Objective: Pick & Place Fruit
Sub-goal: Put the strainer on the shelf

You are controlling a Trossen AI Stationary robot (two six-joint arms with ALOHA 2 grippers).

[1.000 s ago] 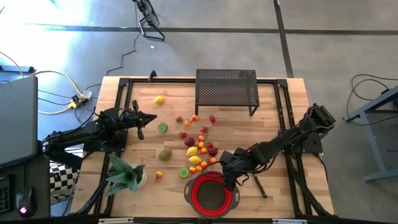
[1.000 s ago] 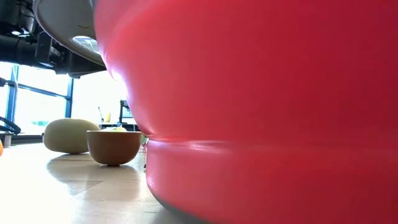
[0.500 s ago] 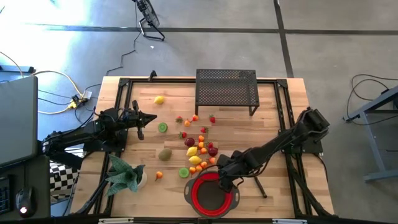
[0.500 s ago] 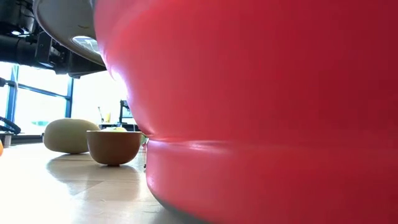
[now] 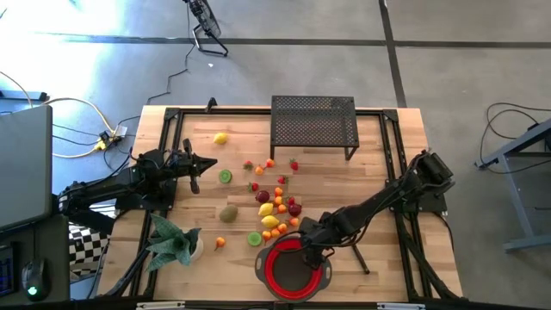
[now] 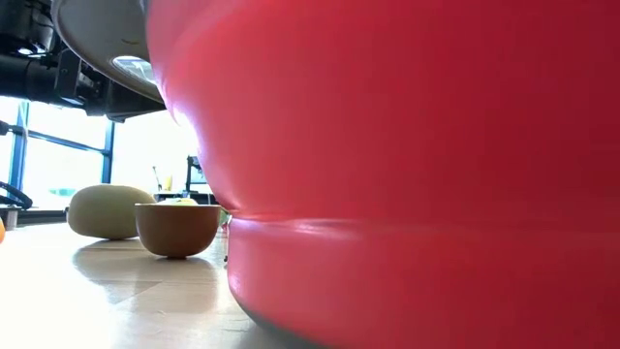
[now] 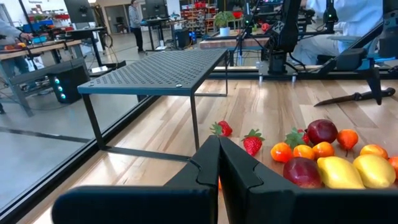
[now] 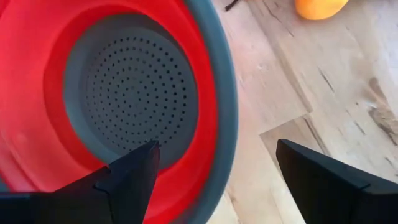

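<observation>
With the right gripper [image 5: 308, 251] hung over the bowl's [image 5: 274, 280] rim, fingers wide apart and empty, and the left gripper [image 5: 212, 164] pinched together, a reach back to the fruit [image 5: 277, 207] clustered mid-surface beside the bowl is best made low and square over one piece.

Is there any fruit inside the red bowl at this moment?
No, the right wrist view shows the red bowl holding only its bare perforated grey bottom, with the open right gripper straddling its rim.
</observation>
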